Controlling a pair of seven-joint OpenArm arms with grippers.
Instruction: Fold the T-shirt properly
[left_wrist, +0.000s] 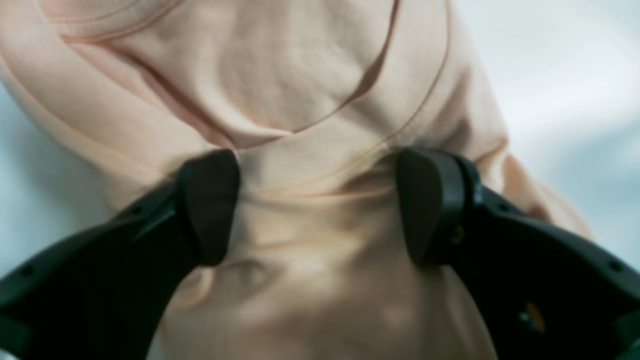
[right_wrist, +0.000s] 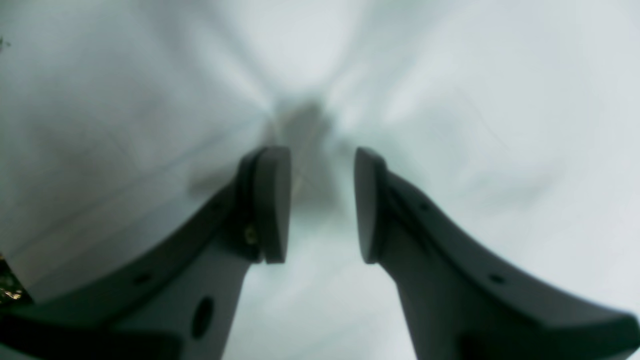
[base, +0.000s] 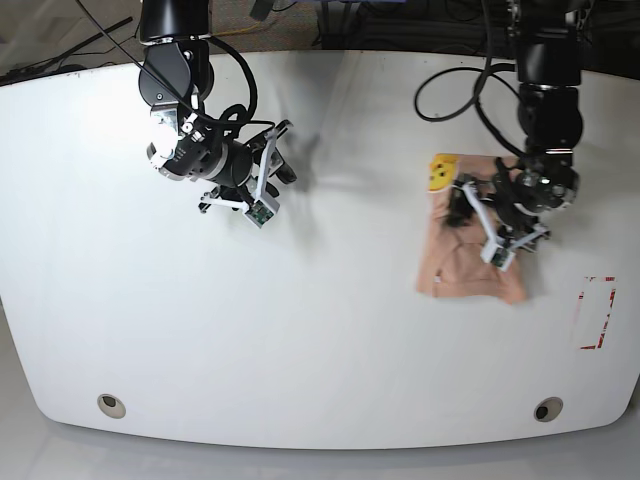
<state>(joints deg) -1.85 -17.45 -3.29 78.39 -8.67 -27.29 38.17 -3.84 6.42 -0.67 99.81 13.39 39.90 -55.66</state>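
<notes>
1. The peach shirt (base: 462, 268) hangs folded into a compact rectangle over the table's (base: 320, 330) right side, yellow face print showing at its far corner.
2. Left gripper (left_wrist: 320, 207) clamped on its creased cloth.
3. Right gripper (right_wrist: 322, 205) parted, holding nothing.

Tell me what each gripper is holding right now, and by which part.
Only the T-shirt is held, by its middle. The left gripper is clamped on the folded T-shirt, fabric between its fingers pinched. The right gripper is open over bare table.
</notes>
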